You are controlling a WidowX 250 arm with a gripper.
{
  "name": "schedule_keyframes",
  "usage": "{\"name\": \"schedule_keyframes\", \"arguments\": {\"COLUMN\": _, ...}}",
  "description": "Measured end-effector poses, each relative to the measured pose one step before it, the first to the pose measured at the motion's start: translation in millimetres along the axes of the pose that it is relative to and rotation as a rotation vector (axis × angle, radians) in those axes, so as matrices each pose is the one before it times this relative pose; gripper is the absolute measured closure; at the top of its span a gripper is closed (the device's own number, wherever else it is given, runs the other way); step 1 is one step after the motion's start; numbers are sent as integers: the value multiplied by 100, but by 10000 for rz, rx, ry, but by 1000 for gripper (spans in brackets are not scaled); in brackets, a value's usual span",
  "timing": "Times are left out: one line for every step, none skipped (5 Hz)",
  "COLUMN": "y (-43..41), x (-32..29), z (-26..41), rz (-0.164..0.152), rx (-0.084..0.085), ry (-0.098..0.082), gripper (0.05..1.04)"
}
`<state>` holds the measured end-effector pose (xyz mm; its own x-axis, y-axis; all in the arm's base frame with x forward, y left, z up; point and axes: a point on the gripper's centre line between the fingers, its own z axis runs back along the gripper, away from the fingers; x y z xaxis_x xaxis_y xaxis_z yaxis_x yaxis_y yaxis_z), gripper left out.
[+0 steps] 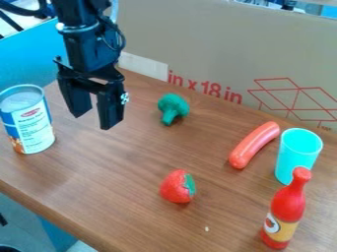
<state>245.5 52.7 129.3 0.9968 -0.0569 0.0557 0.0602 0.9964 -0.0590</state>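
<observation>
A brown wood-grain table (131,170) takes up most of the scene, its near left edge running down at a slant. Along the far side stands a cardboard panel (204,49) with red print and line drawings on it. The black robot arm (82,24) comes in from the far left, and its gripper (95,120) hangs over the far left part of the table, pointing down. The gripper is open — its two fingers stand well apart, with wood grain showing between them.

Nearest to it are two things: a can (29,123) with a blue and white label, upright at the left edge, and, to the right, a smaller green toy broccoli (172,107) lying with its stalk toward the near side.

At the near right stands a red bottle (287,204) with a yellow band on its label. Just beyond it is a turquoise cup (296,156), upright; the bottle's top overlaps it from this angle, so I can't quite tell whether the two touch. An orange-red toy sausage (253,146) lies slantwise just left of the cup. A red toy strawberry (176,187) with a green leafy cap sits near the middle — left of the bottle. Smallest is a pale speck (207,229) on the near part of the table.
</observation>
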Motion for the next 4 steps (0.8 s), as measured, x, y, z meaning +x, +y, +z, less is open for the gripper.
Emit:
{"name": "schedule_keyframes", "arguments": {"y": -69, "x": -247, "z": -671, "rz": 5, "rx": -86, "ry": 263, "gripper": 94}}
{"name": "schedule_keyframes", "arguments": {"y": 1690, "x": -217, "z": 105, "rz": -399, "rx": 281, "ry": -138, "gripper": 94}}
{"name": "schedule_keyframes", "arguments": {"y": 986, "x": -264, "z": 575, "rz": -247, "rx": 311, "ry": -135, "gripper": 93}}
{"name": "schedule_keyframes", "arguments": {"y": 1809, "x": -444, "z": 1027, "rz": 8, "rx": 391, "ry": 113, "gripper": 93}}
